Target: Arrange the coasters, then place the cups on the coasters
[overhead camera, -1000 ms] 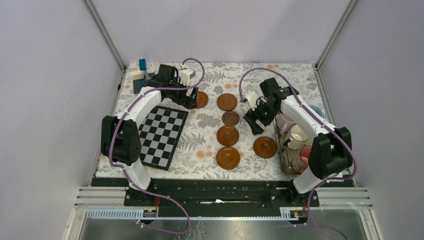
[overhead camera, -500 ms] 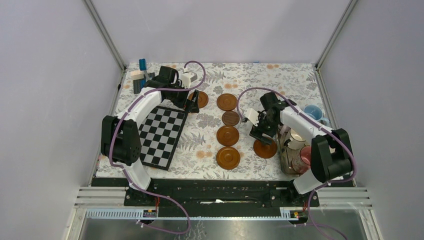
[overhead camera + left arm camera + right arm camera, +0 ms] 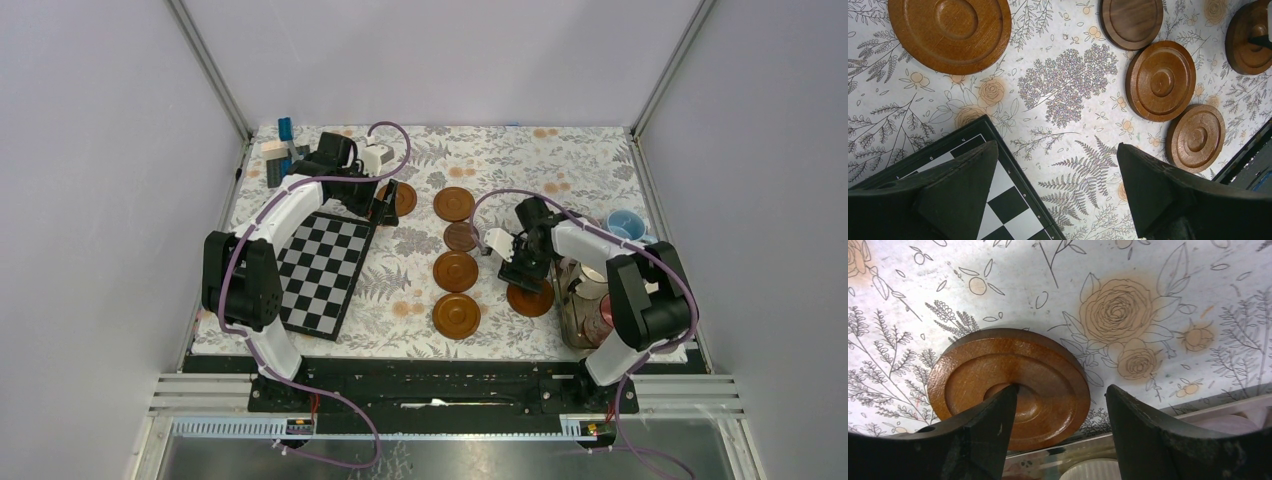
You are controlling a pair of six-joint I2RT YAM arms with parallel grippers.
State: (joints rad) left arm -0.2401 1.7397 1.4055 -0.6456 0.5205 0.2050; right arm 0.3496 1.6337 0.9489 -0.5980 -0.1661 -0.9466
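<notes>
Coaster [image 3: 1013, 360] lies with its rim between the parted jaws of the right hand [image 3: 1060, 390]; left hand [image 3: 1058, 150], wide open, hangs over the board [image 3: 1013, 210] edge.

We record a plain pale grey back wall [image 3: 440, 60] beyond the left gripper [image 3: 383, 207] and the right gripper [image 3: 520, 268]. Matching side walls [image 3: 100, 200] stand outboard of each. Aluminium posts [image 3: 212, 75] mark the far corners. Beneath both grippers lies a white tablecloth [image 3: 1068, 85] printed with grey ferns and orange roses. Nearward of the grippers a black rail [image 3: 400, 380] edges it. Lighting is even and soft.
</notes>
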